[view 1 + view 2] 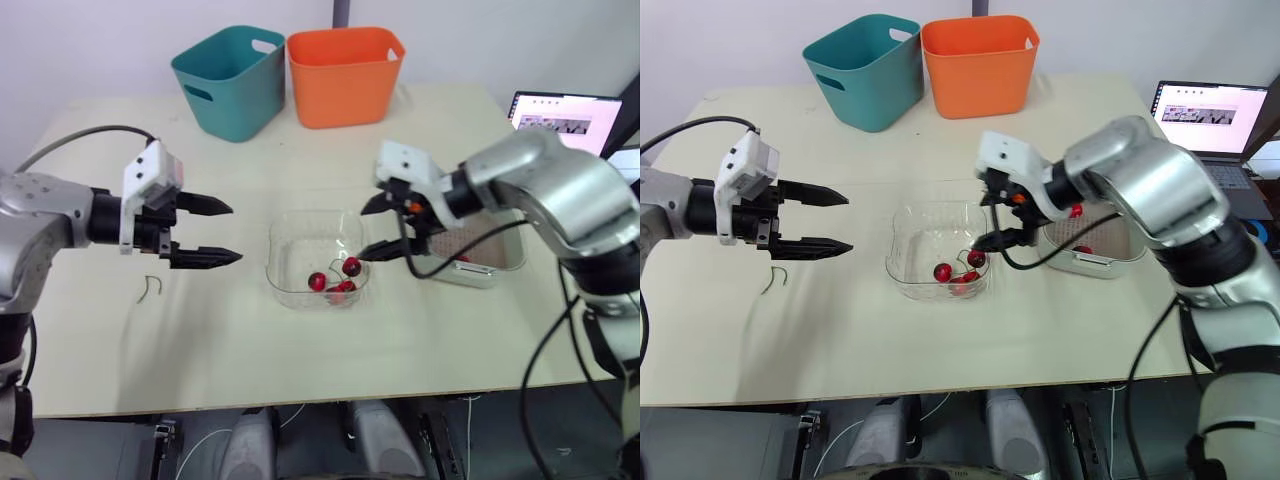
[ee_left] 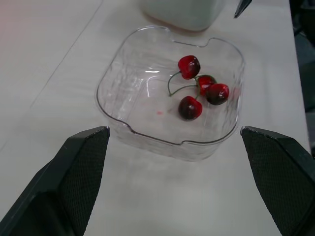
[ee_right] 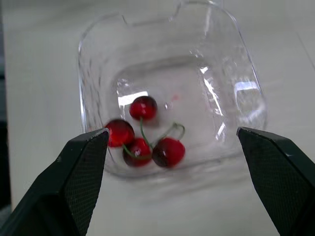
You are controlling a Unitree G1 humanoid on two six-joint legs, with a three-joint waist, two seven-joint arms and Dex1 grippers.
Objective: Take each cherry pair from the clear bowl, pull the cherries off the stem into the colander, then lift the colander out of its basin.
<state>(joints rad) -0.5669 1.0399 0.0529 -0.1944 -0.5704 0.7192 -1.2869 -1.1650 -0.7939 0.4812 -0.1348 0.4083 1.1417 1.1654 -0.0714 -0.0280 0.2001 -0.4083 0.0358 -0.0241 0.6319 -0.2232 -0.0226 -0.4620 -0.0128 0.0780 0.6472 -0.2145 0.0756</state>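
The clear bowl sits mid-table and holds two stemmed cherry pairs, bunched toward its right front corner. My left gripper hovers open just left of the bowl, with nothing between its fingers. From the right, my right gripper hangs open over the bowl's right rim, just above the cherries. The left wrist view shows the same cherries in the bowl. Right of the bowl, the white colander rests in its basin, partly hidden by my right arm, with red cherries inside.
A bare green stem lies on the table in front of my left gripper. A teal bin and an orange bin stand at the back. An open laptop sits at the far right.
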